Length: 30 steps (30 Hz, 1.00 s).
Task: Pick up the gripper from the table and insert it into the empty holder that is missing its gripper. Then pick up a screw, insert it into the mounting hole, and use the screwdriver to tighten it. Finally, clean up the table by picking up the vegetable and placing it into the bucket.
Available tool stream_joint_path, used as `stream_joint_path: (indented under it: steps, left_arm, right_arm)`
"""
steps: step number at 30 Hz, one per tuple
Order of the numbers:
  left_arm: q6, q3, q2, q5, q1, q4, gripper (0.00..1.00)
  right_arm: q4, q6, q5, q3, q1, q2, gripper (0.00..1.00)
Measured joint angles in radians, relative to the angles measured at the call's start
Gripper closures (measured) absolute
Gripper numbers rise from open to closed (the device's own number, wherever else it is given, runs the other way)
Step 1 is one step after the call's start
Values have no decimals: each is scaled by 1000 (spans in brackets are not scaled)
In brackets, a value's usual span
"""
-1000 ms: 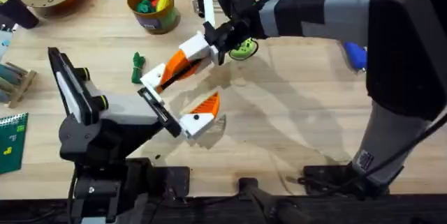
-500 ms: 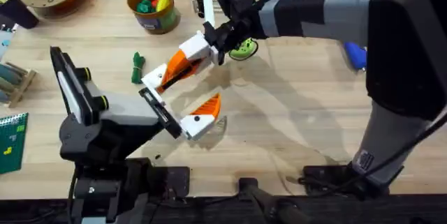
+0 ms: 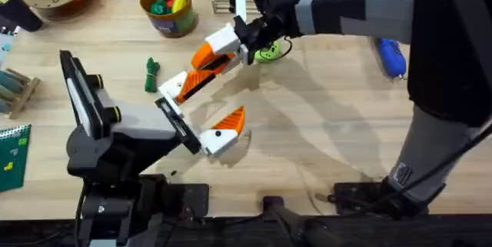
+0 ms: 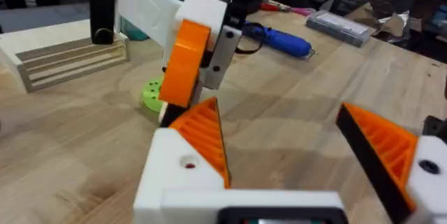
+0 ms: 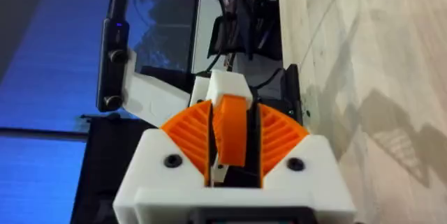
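Across the broad wooden table [image 3: 323,147], the right arm reaches in from the lower right and over the middle, its right gripper [image 3: 221,47] hanging above the board near the centre-left. In the right wrist view its two orange ribbed pads [image 5: 185,137] are closed on the gripper [image 5: 230,130], the small orange wedge, which stands between them; from overhead the wedge [image 3: 206,55] shows just beside the white fingers.

Below it the left arm comes from the lower left, and the left gripper [image 3: 201,108] has its fingers spread apart with nothing between them. One finger [image 3: 184,85] carries the held wedge, the other [image 3: 223,130] nearer the table's front edge. In the left wrist view the wedge [image 4: 183,63] sits in the left gripper's nearer white finger block, the holder [image 4: 178,168].

At the far right lies the blue screwdriver [image 3: 390,56]. The bucket [image 3: 167,10] stands at the far edge, left of centre. The dark green vegetable [image 3: 151,75] lies on the table between the bucket and the left arm. A lime-green disc [image 3: 267,52] rests just beyond the right gripper.
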Motion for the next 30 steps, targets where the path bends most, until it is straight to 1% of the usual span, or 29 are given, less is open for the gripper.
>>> stream_joint_path:
  steps: [12,17,20,21,25,28,29,30]
  left_arm:
    - [0,0,0,-3,0,0,28]
    - [0,0,0,-3,0,0,28]
    - [0,0,0,-3,0,0,28]
    - [0,0,0,-3,0,0,28]
    - [0,0,0,-3,0,0,29]
    - [0,0,0,-3,0,0,29]
    - [0,0,0,-3,0,0,28]
    - [0,0,0,-3,0,0,28]
  right_arm:
    - [0,0,-2,0,-6,0,662]
    - [-12,-18,-28,0,-6,0,662]
    - [-34,-39,-35,0,-6,0,662]
    - [-73,-71,-39,0,-6,0,661]
    - [-125,-116,-44,0,-6,0,662]
    - [-140,-151,-47,0,-6,0,685]
    - [-144,-158,-47,0,-6,0,746]
    - [-150,-162,-47,0,-6,0,758]
